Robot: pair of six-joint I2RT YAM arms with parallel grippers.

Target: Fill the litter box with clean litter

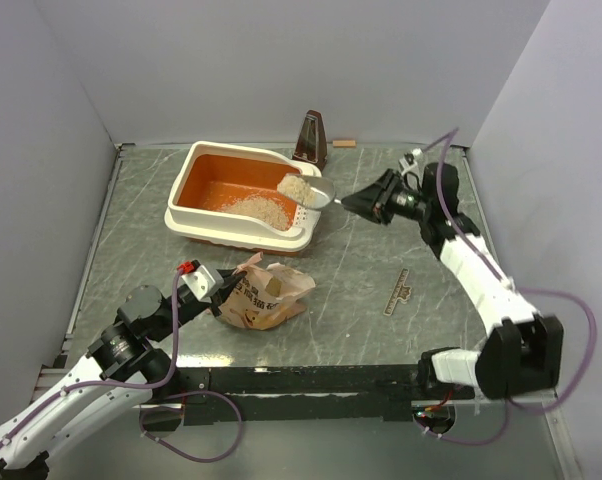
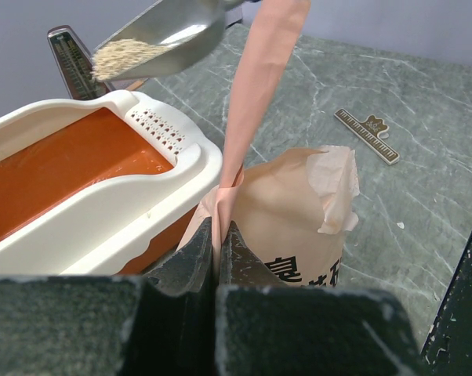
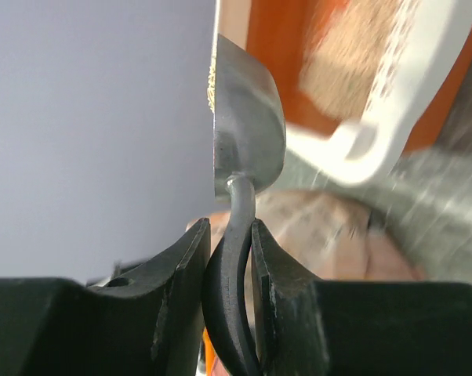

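Left gripper pinches the bag; right gripper holds a loaded scoop over the litter box
Left fingers are pressed together on an edge strip of the tan bag, standing open near 7 o'clock from the table centre, just beside the litter box's near wall. At 11 o'clock the litter box holds a pale heap of litter on its orange floor by the slotted rim; a metronome stands at 12 o'clock behind it. More litter rides in the metal scoop above that rim, its thin handle clamped between the right fingers at 1 o'clock. A ruler lies at 4 o'clock
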